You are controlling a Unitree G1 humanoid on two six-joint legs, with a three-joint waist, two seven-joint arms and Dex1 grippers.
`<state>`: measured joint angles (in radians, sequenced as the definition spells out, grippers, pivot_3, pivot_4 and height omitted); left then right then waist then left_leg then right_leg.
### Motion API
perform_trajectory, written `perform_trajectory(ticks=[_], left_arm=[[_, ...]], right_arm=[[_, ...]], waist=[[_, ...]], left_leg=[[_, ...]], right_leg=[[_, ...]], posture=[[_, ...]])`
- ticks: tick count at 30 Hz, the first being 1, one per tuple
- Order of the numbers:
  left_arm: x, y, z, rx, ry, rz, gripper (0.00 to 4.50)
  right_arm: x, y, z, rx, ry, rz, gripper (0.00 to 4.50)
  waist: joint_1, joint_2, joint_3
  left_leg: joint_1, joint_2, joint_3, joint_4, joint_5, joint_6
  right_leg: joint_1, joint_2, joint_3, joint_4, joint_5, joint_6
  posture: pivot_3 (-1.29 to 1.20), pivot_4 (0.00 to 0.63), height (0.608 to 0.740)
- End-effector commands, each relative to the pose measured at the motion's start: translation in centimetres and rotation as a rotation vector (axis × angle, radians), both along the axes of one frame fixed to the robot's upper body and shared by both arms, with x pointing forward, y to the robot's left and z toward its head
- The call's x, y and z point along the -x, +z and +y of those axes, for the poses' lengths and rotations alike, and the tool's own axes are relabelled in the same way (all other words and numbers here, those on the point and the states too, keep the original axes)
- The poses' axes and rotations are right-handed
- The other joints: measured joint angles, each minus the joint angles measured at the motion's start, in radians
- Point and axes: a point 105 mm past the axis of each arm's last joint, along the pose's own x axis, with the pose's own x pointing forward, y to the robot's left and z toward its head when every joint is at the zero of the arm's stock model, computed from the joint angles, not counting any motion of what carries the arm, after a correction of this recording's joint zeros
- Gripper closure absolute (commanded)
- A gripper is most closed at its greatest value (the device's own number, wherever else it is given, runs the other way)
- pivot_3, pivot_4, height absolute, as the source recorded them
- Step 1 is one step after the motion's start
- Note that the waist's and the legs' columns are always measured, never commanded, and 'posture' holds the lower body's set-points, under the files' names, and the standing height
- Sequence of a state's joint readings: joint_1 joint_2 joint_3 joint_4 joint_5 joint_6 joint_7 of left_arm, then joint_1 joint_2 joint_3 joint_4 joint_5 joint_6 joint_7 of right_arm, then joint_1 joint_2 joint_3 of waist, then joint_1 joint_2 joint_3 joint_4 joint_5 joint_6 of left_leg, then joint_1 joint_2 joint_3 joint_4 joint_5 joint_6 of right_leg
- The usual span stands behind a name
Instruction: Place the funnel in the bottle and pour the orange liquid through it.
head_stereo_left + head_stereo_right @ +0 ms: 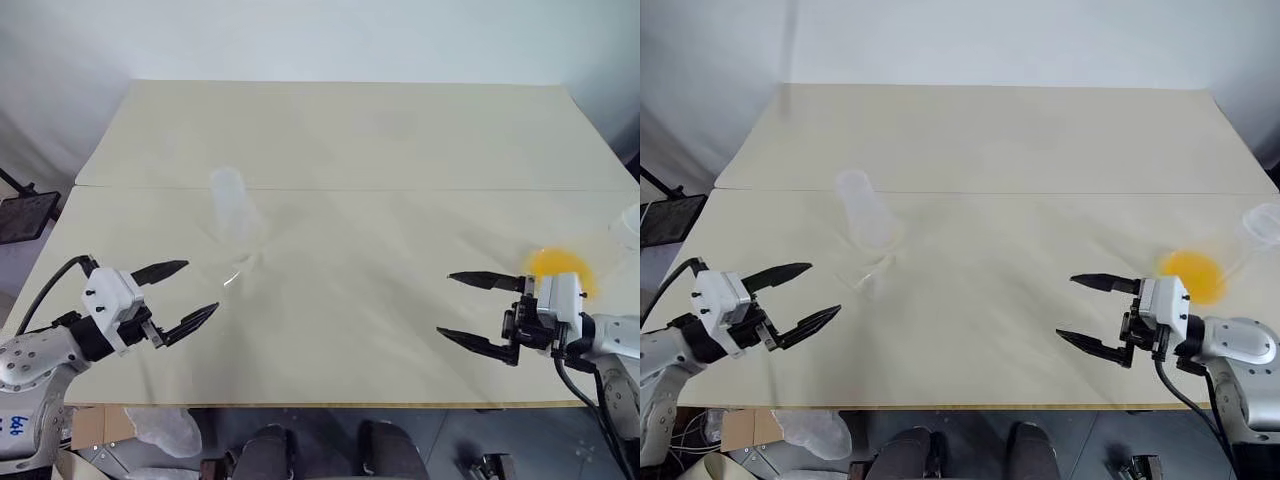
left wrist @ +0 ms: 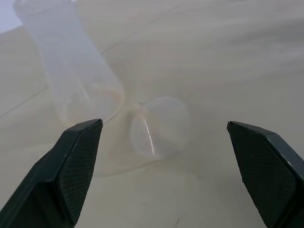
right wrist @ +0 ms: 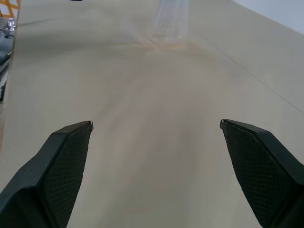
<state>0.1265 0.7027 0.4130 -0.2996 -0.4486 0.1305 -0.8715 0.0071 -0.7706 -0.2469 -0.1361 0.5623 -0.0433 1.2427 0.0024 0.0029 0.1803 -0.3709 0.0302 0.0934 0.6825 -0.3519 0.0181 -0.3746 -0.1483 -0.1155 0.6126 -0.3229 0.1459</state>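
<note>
The funnel point(image 2: 160, 126) lies on its side on the bench point(image 1: 400, 140), touching the upright bottle point(image 1: 231, 203) at left centre. The orange liquid point(image 1: 1193, 276) sits far right in a clear flask point(image 1: 1258, 232). Nothing is started: the open, empty left hand point(image 1: 183, 294) must first reach forward for the funnel. The right hand point(image 1: 464, 308) waits open.

Each arm was silver-grey metal ending in a white block, from which the left gripper point(image 1: 190, 294) and right gripper point(image 1: 460, 307) extended two black, tapered fingers with cross-hatched inner pads point(image 2: 78, 166). Black cables looped beside both wrists. Blue handwritten marks showed on the left arm's casing.
</note>
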Motion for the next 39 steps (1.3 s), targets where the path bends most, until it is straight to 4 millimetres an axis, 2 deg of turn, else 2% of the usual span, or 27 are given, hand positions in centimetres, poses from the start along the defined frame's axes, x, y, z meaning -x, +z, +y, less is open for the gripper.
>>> perform_trajectory(ticks=[1, 5, 9, 11, 17, 20, 22, 24, 32, 39], left_arm=[[0.0, 0.8, 0.2, -0.019, 0.017, -0.060, 0.03], [0.3, 1.2, 1.0, 0.062, 0.071, -0.064, 0.03], [1.8, 0.1, 4.4, 0.163, 0.265, -0.071, 0.03], [2.4, -0.3, 5.3, 0.221, 0.329, -0.061, 0.03], [4.1, -2.4, 7.4, 0.304, 0.481, -0.017, 0.03], [4.2, -2.9, 7.0, 0.304, 0.464, 0.014, 0.03], [3.2, -1.9, 6.1, 0.342, 0.424, -0.004, 0.03], [1.4, -0.1, 4.7, 0.389, 0.364, -0.035, 0.03], [-6.5, 4.3, 0.6, 0.418, 0.264, -0.030, 0.03], [-10.7, 5.7, -1.6, 0.360, 0.208, -0.008, 0.03]], right_arm=[[-0.1, 0.6, -0.1, -0.023, -0.021, -0.038, 0.00], [-0.2, 0.5, 1.5, -0.044, 0.022, -0.036, 0.00], [-1.6, 2.8, 6.2, -0.215, 0.086, -0.080, 0.00], [-2.2, 3.3, 7.5, -0.250, 0.093, -0.090, 0.00], [-4.4, 4.9, 9.4, -0.318, 0.067, -0.142, 0.00], [-4.7, 5.3, 9.6, -0.326, 0.066, -0.152, 0.00], [-4.9, 5.3, 9.5, -0.314, 0.066, -0.156, 0.00], [-4.9, 5.1, 9.3, -0.294, 0.064, -0.159, 0.00], [-4.6, 4.7, 9.2, -0.274, 0.072, -0.148, 0.00], [-3.9, 4.4, 9.5, -0.279, 0.077, -0.127, 0.00]], waist=[[0.000, 0.000, 0.000], [-0.002, 0.000, 0.000], [-0.023, 0.000, 0.000], [-0.026, 0.000, 0.000], [-0.003, -0.002, -0.001], [-0.001, -0.003, -0.001], [-0.002, -0.004, -0.001], [0.003, -0.004, -0.001], [-0.004, -0.005, -0.002], [-0.007, -0.005, -0.002]], left_leg=[[0.000, 0.000, 0.000, 0.000, 0.000, 0.000], [0.000, 0.000, 0.000, 0.000, 0.000, 0.000], [0.002, 0.002, 0.001, 0.000, 0.000, -0.001], [0.001, 0.003, 0.000, 0.000, 0.000, -0.001], [0.001, 0.001, -0.001, 0.001, -0.001, 0.000], [0.001, 0.001, -0.002, 0.001, -0.001, 0.001], [0.001, 0.001, -0.001, 0.001, -0.001, 0.001], [0.001, 0.001, -0.001, 0.001, -0.001, 0.001], [0.001, -0.001, -0.001, 0.002, -0.001, 0.000], [0.001, -0.001, 0.000, 0.002, -0.001, -0.001]], right_leg=[[0.000, 0.000, 0.000, 0.000, 0.000, 0.000], [0.000, 0.000, 0.000, 0.001, 0.000, 0.000], [0.000, 0.001, 0.001, 0.001, 0.000, 0.000], [-0.001, 0.000, 0.000, 0.004, 0.000, -0.001], [-0.002, -0.002, 0.000, 0.006, 0.000, -0.001], [-0.002, -0.002, 0.000, 0.006, 0.000, -0.001], [-0.002, -0.002, 0.000, 0.006, 0.000, -0.001], [-0.002, -0.002, 0.000, 0.006, 0.000, -0.001], [-0.002, -0.001, -0.001, 0.008, 0.000, -0.001], [-0.003, 0.001, -0.003, 0.008, 0.000, -0.001]], posture=[[0.00, 0.150, 0.740], [0.00, 0.150, 0.740], [0.00, 0.150, 0.740], [0.00, 0.150, 0.740], [0.00, 0.150, 0.740], [0.00, 0.150, 0.740], [0.00, 0.150, 0.740], [0.00, 0.150, 0.740], [0.00, 0.150, 0.740], [0.00, 0.150, 0.740]])
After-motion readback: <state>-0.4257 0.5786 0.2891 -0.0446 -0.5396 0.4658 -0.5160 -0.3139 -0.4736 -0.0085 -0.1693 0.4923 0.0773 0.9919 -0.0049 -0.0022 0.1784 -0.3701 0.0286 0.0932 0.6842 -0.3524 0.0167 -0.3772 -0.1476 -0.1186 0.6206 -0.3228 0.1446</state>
